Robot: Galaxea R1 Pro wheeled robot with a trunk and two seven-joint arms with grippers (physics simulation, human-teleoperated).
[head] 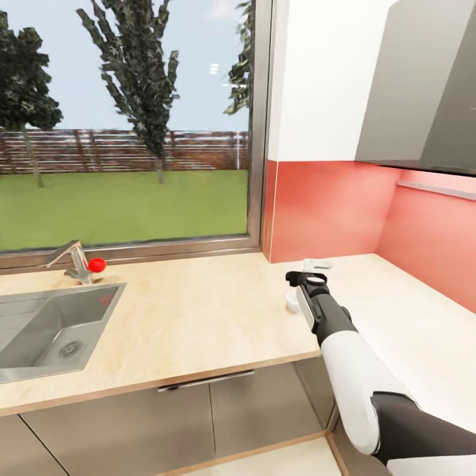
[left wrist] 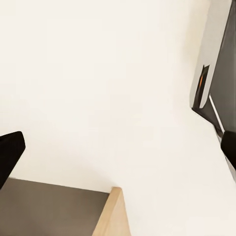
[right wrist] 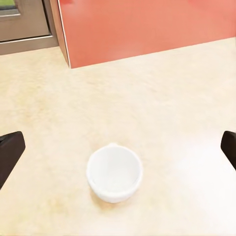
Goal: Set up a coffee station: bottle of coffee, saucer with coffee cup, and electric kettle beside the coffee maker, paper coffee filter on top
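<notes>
A white coffee cup point(right wrist: 114, 173) stands upright and empty on the pale wood countertop point(right wrist: 162, 93), with no saucer under it. In the head view the cup point(head: 291, 303) peeks out beside my right arm, close to the corner of the coral backsplash. My right gripper point(head: 305, 272) hovers over the cup, open, and in the right wrist view the right gripper point(right wrist: 120, 147) has its dark fingertips point(right wrist: 11, 150) far apart on either side of the cup, not touching it. My left gripper point(left wrist: 120, 147) is open over a plain pale surface and holds nothing.
A steel sink point(head: 53, 330) with a faucet point(head: 76, 261) and a red knob point(head: 97, 265) sits at the counter's left. A big window runs behind it. A grey upper cabinet point(head: 423, 86) hangs at the right above the backsplash point(head: 330, 211).
</notes>
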